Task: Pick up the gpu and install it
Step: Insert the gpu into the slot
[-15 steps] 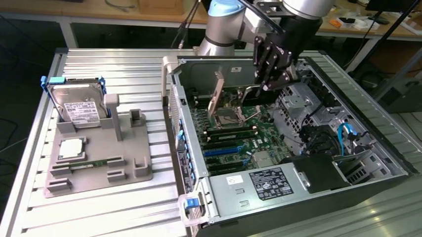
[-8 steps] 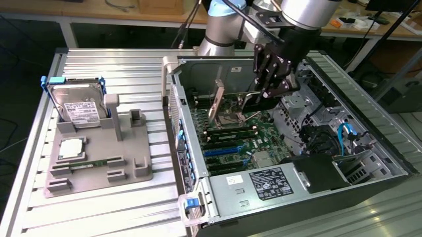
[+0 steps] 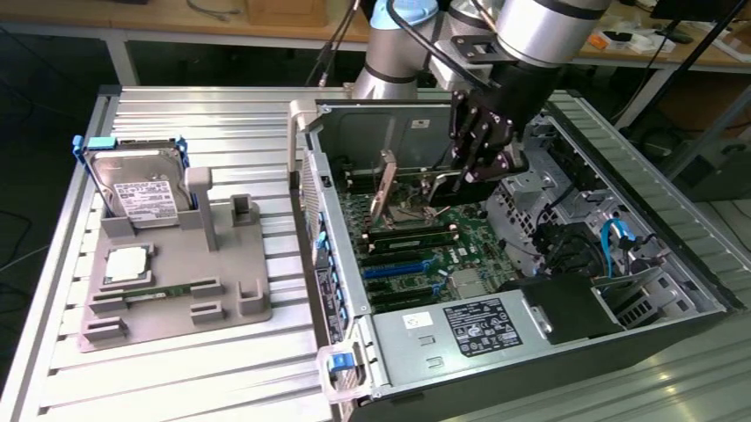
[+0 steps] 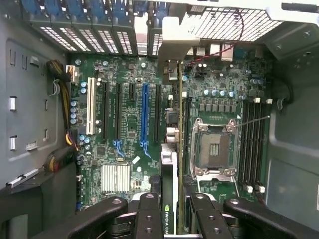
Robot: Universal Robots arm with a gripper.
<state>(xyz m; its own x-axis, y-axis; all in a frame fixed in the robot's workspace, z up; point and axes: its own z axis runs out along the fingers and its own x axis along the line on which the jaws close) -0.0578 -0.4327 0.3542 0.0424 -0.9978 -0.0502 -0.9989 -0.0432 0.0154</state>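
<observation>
In the wrist view the gpu [image 4: 169,167] shows edge-on as a thin dark card with an NVIDIA label. It stands upright between my fingers [image 4: 148,211], and my gripper [image 4: 169,204] is shut on it. The card runs along the motherboard [image 4: 124,124] between the black expansion slots and the CPU socket [image 4: 214,147], and its metal bracket [image 4: 172,37] is still short of the case's rear slot openings. In the exterior view my gripper [image 3: 476,171] is down inside the open computer case [image 3: 657,220], with the gpu [image 3: 382,189] standing on edge over the board.
A grey parts holder [image 3: 176,299] on the slatted table at the exterior view's left carries a silver hard drive [image 3: 141,189], a processor [image 3: 127,264] and a green memory stick [image 3: 164,288]. Inside the case are the power supply [image 3: 470,330], drive bays and blue cables [image 3: 616,233].
</observation>
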